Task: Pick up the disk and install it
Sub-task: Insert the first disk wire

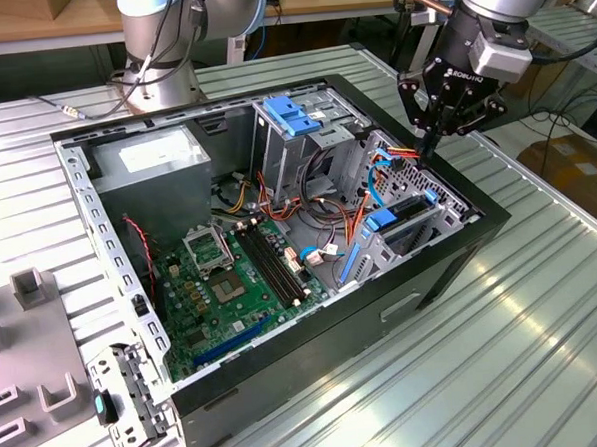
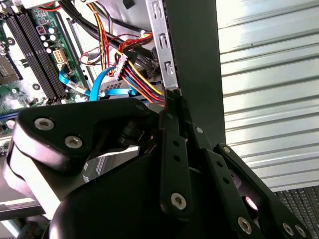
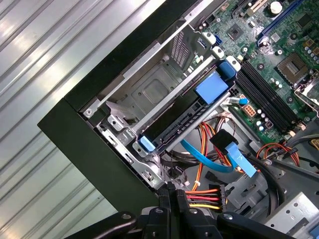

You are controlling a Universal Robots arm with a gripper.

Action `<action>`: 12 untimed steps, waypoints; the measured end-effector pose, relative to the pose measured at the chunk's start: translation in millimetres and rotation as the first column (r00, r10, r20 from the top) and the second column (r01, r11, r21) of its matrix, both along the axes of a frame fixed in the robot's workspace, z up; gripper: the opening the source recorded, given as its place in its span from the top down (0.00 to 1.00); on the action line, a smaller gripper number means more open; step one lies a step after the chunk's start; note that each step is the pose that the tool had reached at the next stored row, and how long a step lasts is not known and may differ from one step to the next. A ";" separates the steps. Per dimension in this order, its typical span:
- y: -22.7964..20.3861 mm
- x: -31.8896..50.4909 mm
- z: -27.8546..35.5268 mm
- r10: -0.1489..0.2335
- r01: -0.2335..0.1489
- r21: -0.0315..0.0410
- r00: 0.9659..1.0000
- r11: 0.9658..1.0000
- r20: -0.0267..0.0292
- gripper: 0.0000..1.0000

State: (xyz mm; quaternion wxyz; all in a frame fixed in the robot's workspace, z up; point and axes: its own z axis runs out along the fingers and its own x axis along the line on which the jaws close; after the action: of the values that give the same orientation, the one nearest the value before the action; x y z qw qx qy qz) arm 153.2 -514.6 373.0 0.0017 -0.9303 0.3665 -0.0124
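Okay, tabletop (image 1: 543, 301) carries open computer case (image 1: 287, 379). Drive cage (image 1: 400, 246), at its 3 o'clock in the exterior view, holds the disk (image 3: 182, 117). Tool (image 1: 427, 147) is pinched narrow, on wires, at cage's 1 o'clock. Install stage, likely; full seating calls for a straight push.

Black gripper (image 3: 172, 194). Just beside its fingertips: red, orange and yellow wires (image 3: 199, 197) and a light-blue cable (image 3: 200, 158). Near them: blue tabs (image 3: 213, 85) on a grey cage (image 3: 149, 92), a green board (image 3: 279, 30), a black case (image 3: 94, 149) and a ribbed silver table (image 3: 45, 59).
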 end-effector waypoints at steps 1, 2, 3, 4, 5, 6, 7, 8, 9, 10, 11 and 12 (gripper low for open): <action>0.0 0.0 0.0 0.000 0.000 0.000 1.000 1.000 0.000 0.84; 0.0 0.0 0.0 0.000 0.000 0.000 1.000 1.000 0.000 0.84; 0.0 0.0 0.0 0.000 0.000 0.000 1.000 1.000 0.000 0.84; 0.0 0.0 0.0 0.000 0.000 0.000 1.000 1.000 0.000 0.84; 0.0 0.0 0.0 0.000 0.000 0.000 1.000 1.000 0.000 0.84; 0.0 0.0 -0.1 -0.007 0.007 0.000 1.000 1.000 0.000 0.84; 0.0 0.0 -0.3 -0.022 0.022 0.000 1.000 1.000 0.000 0.84; 0.0 0.0 -0.3 -0.039 0.039 0.000 0.999 0.999 0.000 0.84; 0.0 0.0 -0.4 -0.057 0.057 0.000 0.998 0.998 0.000 0.84; 0.0 0.0 -0.5 -0.075 0.075 0.000 0.997 0.997 0.000 0.84; 0.0 0.0 -0.9 -0.095 0.095 0.000 0.996 0.996 0.000 0.84; 0.0 -0.1 -1.1 -0.104 0.104 0.000 0.995 0.995 0.000 0.84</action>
State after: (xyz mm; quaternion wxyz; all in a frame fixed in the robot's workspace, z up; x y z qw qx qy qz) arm 153.1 -514.6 371.9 0.0010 -0.9100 0.4144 -0.0124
